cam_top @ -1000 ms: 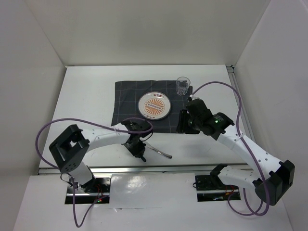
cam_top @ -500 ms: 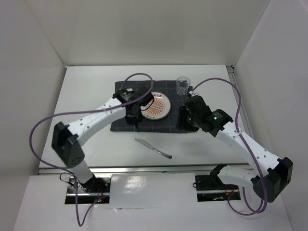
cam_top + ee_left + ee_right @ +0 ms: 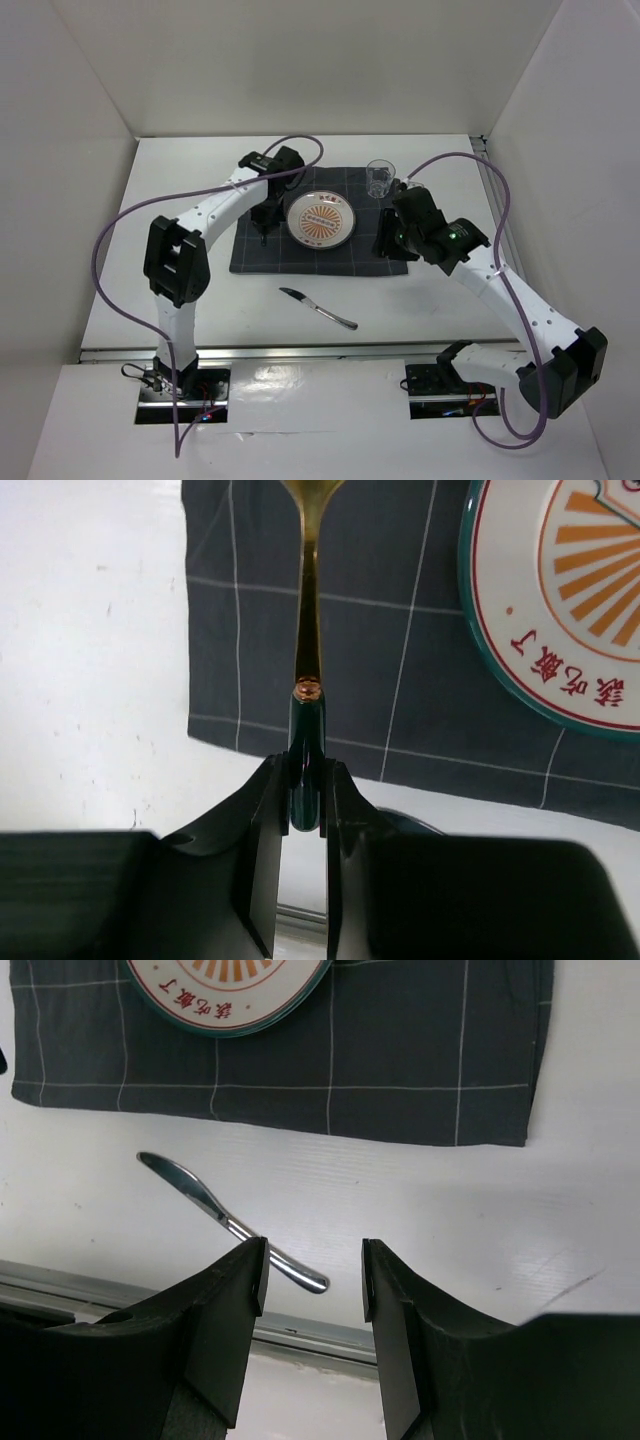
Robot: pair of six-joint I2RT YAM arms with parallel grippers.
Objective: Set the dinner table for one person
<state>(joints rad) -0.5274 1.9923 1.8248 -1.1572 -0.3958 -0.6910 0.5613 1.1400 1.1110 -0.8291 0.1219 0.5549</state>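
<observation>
The white dinner table (image 3: 180, 200) holds a dark grey grid cloth (image 3: 250, 255). On the cloth lies a round plate with an orange sunburst (image 3: 320, 220). My left gripper (image 3: 263, 232) hovers over the cloth's left part, left of the plate. In the left wrist view it (image 3: 305, 790) is shut on the dark green handle of a gold utensil (image 3: 308, 630), whose head is cut off at the frame's top. My right gripper (image 3: 385, 245) is over the cloth's right edge, open and empty (image 3: 313, 1270). A silver knife (image 3: 318, 308) lies on the table in front of the cloth.
A clear glass (image 3: 380, 178) stands at the cloth's far right corner. White walls enclose the table on three sides. A metal rail (image 3: 300, 348) runs along the near edge. Purple cables arc above both arms.
My left arm has swung from beside the knife at the front to over the cloth's left part. The knife has stayed put. My right gripper has shifted slightly back.
</observation>
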